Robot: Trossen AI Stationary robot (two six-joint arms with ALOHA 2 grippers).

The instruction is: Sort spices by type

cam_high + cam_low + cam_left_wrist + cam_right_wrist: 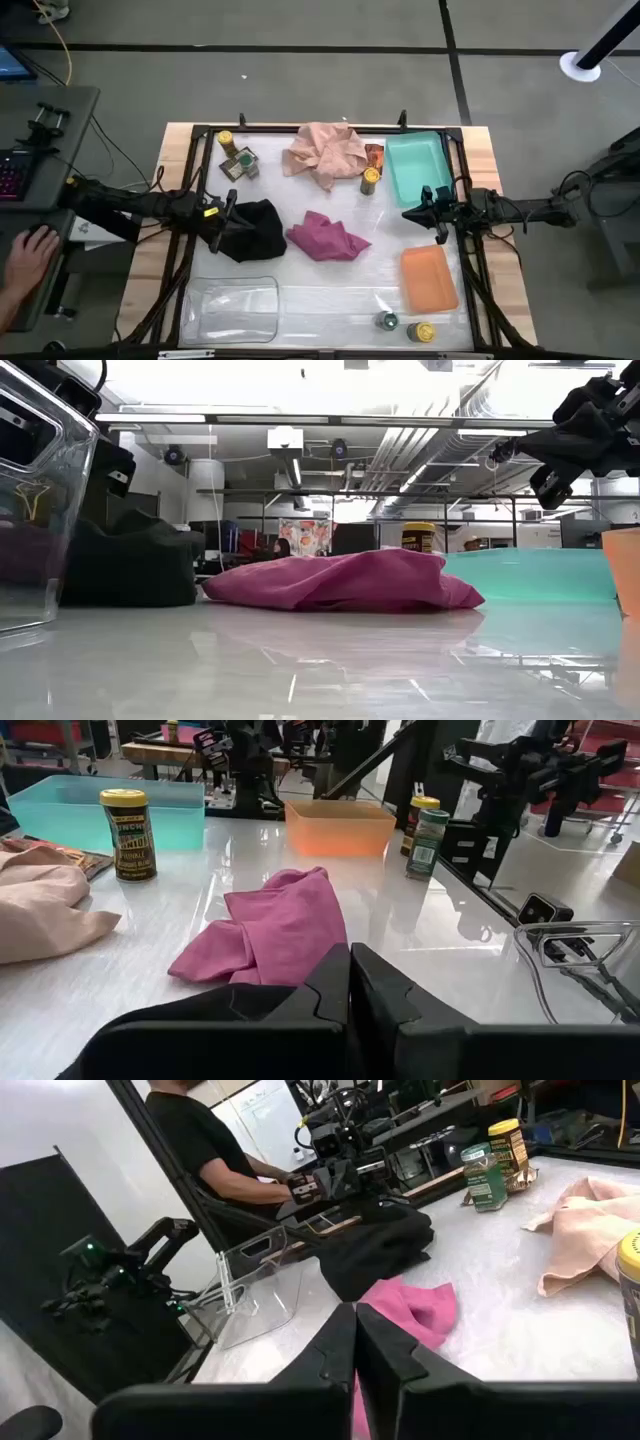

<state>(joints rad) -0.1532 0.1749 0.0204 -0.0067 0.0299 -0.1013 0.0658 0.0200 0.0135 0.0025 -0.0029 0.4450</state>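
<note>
One yellow-lidded jar (225, 138) and one green-lidded jar (243, 158) stand at the far left. Another yellow-lidded jar (370, 179) stands beside an orange-brown packet (374, 155) near the teal tray. A green-lidded jar (388, 320) and a yellow-lidded jar (424, 331) stand at the near right. My left gripper (222, 215) hangs shut above the black cloth's (255, 230) left edge, its fingers (349, 985) empty. My right gripper (412, 212) hangs shut between the teal and orange trays, clear of the table (560, 460).
The teal tray (415, 165) lies far right, the orange tray (430, 278) near right, the clear tray (235, 308) near left. A pink cloth (325, 152) lies at the far middle and a magenta cloth (328, 238) in the centre. A person's hand (30, 255) rests left of the table.
</note>
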